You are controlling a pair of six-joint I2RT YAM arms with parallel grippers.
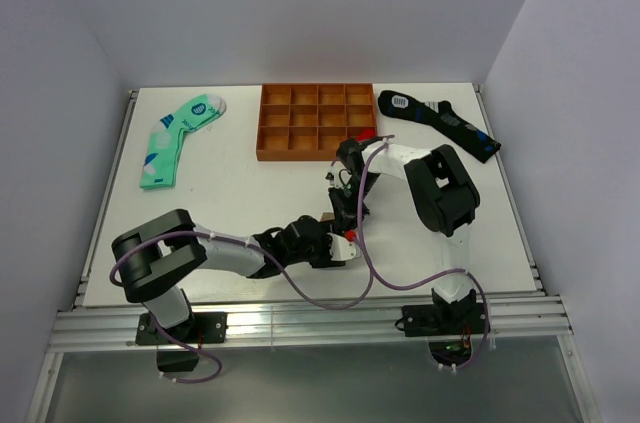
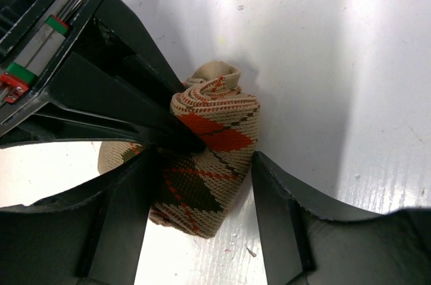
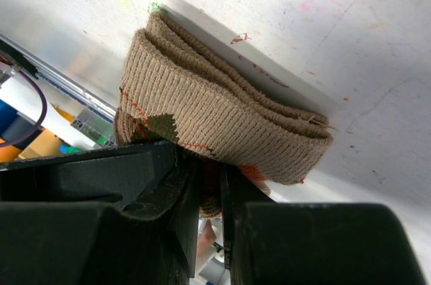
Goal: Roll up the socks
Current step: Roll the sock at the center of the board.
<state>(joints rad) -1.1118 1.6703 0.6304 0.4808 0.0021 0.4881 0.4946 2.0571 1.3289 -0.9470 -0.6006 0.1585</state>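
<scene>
Sock (image 2: 215, 157) lies part-rolled at the front middle of the table (image 1: 250, 183), inside the wide-open left claw (image 2: 202, 164), long axis along its fingers (image 2: 283, 217); the right claw (image 3: 210, 170) is clamped on the folded edge.

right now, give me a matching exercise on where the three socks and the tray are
Things:
1 tan argyle sock
2 mint-green sock
3 black sock
4 orange-brown tray

Places:
A far right
B far middle
C at the left hand and right hand
D far left

Pairs: 1-C, 2-D, 3-A, 4-B
</scene>
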